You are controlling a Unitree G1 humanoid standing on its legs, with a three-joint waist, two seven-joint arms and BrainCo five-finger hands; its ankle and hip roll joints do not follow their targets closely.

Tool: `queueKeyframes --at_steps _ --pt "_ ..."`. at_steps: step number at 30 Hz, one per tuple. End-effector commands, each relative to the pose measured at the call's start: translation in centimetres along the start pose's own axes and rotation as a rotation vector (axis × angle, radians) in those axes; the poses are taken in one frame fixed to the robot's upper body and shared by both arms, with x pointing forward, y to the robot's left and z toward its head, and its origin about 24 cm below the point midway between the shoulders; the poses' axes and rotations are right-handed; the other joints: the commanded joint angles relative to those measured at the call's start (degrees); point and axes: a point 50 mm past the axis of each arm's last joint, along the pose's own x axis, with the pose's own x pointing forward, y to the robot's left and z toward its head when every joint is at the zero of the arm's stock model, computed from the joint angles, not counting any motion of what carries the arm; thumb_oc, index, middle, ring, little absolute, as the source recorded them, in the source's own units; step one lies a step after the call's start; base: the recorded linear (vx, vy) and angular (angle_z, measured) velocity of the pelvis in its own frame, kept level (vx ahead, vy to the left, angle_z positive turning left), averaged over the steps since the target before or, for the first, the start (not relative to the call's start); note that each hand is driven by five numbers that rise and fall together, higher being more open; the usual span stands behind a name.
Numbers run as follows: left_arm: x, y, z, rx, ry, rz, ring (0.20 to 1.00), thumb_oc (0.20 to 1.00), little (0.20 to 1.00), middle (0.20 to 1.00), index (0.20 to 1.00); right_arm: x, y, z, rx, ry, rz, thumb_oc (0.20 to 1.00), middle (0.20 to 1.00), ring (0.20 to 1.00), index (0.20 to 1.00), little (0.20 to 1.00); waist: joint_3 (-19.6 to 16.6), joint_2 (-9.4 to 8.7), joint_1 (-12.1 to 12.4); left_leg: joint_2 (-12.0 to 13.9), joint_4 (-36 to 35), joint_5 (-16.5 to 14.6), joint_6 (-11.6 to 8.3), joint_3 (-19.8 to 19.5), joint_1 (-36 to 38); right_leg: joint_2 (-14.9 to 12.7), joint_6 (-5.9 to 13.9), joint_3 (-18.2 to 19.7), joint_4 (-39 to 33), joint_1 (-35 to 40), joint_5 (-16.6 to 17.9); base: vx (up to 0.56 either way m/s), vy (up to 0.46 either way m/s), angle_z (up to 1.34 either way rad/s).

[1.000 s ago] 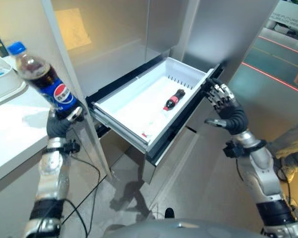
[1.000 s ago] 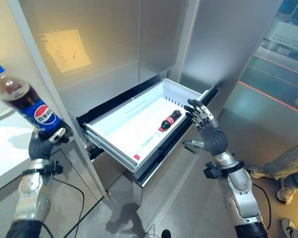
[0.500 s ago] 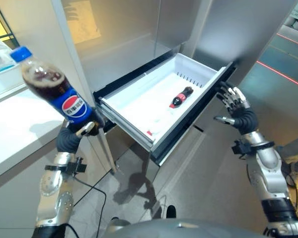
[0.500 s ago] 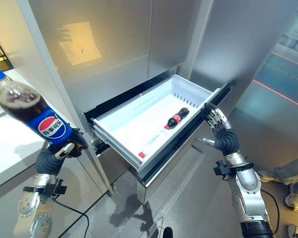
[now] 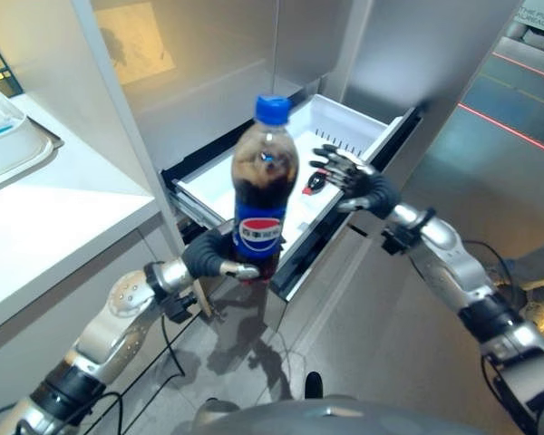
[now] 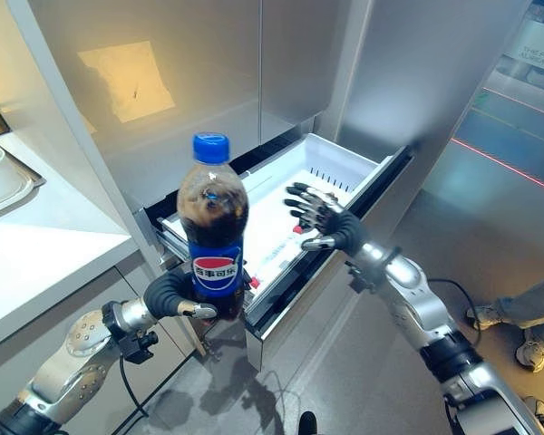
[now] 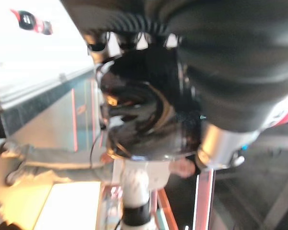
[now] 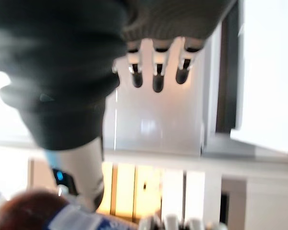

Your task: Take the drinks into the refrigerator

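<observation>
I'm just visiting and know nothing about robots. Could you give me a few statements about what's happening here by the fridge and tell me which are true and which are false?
1. The left hand holds the blue-capped cola bottle upright. True.
2. The freezer drawer is shut. False: it is pulled out.
3. The right hand grips a bottle. False: its fingers are spread and hold nothing.
4. A small red-labelled bottle lies in the drawer. True.

Brushed steel panels [image 6: 344, 63] across upper frame, warm light patch [image 6: 127, 82] upper left. White bench [image 6: 45, 254] at left. Grey floor [image 6: 381, 362] lower right, red line [image 6: 499, 159] at right.
</observation>
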Motion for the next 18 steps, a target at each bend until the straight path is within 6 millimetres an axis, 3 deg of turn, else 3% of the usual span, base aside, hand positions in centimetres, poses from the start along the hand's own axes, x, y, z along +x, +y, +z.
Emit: queueKeyframes --at_steps 1,9,18 --pt "2.3 0.2 3.8 0.107 -0.19 -0.075 0.2 0.2 0.2 0.2 0.2 2.9 1.1 3.1 -0.036 -0.108 0.119 1.0 1.0 1.0 1.0 1.0 -1.1 1.46 0.8 -4.7 0.1 -3.0 5.99 -1.1 -0.6 1.1 0.48 -3.8 7.3 3.3 -7.8 0.0 0.0 0.0" --pt "2.3 0.5 3.0 0.13 -0.155 -0.034 0.2 0.2 0.2 0.2 0.2 3.7 4.3 2.5 0.066 -0.133 0.258 1.0 1.0 1.0 1.0 1.0 -1.2 2.09 0.8 -4.8 0.1 -3.1 6.1 -1.3 -0.4 0.9 0.52 -4.2 7.4 3.7 -8.0 0.0 -0.001 -0.01" --pt "2.3 0.7 2.8 0.154 -0.151 -0.006 0.2 0.2 0.2 0.2 0.2 4.4 6.6 2.6 0.112 -0.136 0.381 1.0 1.0 1.0 1.0 1.0 -1.1 2.1 1.0 -4.9 0.1 -3.1 6.17 -1.5 -0.3 0.8 0.53 -4.5 7.4 4.0 -8.1 0.0 0.0 0.0"
